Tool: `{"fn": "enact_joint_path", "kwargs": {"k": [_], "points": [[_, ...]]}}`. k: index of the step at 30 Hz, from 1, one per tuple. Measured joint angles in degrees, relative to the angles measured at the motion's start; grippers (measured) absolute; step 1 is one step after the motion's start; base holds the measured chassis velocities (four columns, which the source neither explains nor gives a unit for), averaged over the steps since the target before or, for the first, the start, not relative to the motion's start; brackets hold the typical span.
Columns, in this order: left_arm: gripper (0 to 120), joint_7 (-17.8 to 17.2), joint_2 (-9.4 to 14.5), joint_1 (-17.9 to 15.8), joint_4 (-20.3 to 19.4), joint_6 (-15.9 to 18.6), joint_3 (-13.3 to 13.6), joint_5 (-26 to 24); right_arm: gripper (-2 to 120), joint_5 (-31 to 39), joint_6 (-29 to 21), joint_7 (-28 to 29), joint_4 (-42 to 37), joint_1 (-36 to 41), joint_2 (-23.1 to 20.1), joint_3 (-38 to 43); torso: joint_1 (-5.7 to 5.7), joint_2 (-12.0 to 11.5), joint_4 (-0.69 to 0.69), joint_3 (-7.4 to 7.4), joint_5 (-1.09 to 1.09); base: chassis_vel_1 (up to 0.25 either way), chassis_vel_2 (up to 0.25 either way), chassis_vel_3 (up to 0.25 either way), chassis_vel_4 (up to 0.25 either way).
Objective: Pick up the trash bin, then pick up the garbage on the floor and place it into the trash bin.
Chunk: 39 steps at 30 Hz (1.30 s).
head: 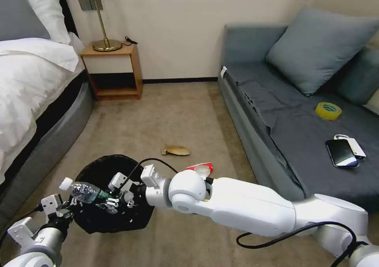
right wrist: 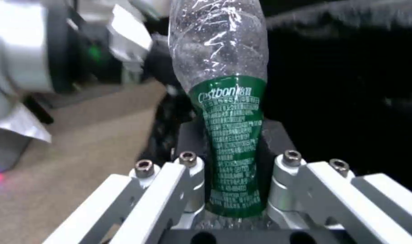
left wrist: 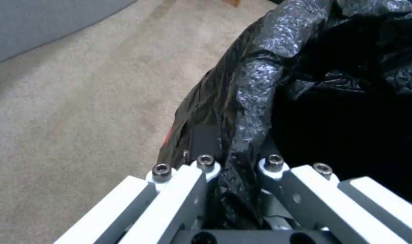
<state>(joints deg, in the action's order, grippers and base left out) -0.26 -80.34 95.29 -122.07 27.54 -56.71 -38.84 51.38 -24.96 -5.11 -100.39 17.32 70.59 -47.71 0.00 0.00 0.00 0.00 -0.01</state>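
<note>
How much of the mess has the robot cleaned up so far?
The bin is already picked up: the left tool grips its bag-lined rim. Right now the right tool holds the bottle over the bin, not dropped yet. A yellow-brown wrapper and a red-white packet lie on the carpet.

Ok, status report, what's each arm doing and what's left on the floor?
Left end effector clamped on trash bin rim. Right end effector holding bottle over bin. Yellow-brown wrapper and red-white packet on carpet. Nothing blocking.
</note>
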Motion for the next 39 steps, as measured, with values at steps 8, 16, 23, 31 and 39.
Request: {"fn": "enact_joint_path", "kwargs": {"k": [8, 16, 23, 31, 39], "points": [[4, 0.1, 0.6, -0.2, 0.0, 0.1, -0.2, -0.7, 34, -1.8, 0.3, -0.4, 1.9, 0.2, 0.2, 0.2, 0.0, 0.0, 0.0, 0.0, 0.0, 0.0, 0.0, 0.0, 0.0], [4, 0.3, 1.2, -0.2, 0.4, 0.1, -0.4, -1.4, 66, -2.6, 0.1, -0.4, 2.0, 0.4, -0.6, 0.3, 0.0, 0.0, 0.0, 0.0, 0.01, 0.0, 0.0, 0.0, 0.0], [4, 0.3, 1.5, -0.3, 0.6, 0.1, -0.6, -1.6, 88, -2.6, -0.1, -0.2, 1.4, 0.4, -1.6, 1.3, 0.0, 0.0, 0.0, 0.0, 0.01, 0.0, 0.0, 0.0, 0.0], [4, 0.3, 2.0, -0.7, 1.3, 0.1, -1.3, -1.8, 100, -2.3, 0.0, 1.8, -1.4, 1.8, -6.8, 6.6, 0.0, 0.0, 0.01, 0.0, 0.02, 0.0, 0.0, 0.0, 0.0], [4, 0.4, 2.3, -1.0, 2.6, -0.2, -2.7, -2.3, 100, -8.0, 7.7, 6.6, -3.6, 12.9, -15.2, 18.4, 0.0, 0.0, -0.01, 0.0, 0.03, 0.0, 0.0, 0.0, 0.0]]}}
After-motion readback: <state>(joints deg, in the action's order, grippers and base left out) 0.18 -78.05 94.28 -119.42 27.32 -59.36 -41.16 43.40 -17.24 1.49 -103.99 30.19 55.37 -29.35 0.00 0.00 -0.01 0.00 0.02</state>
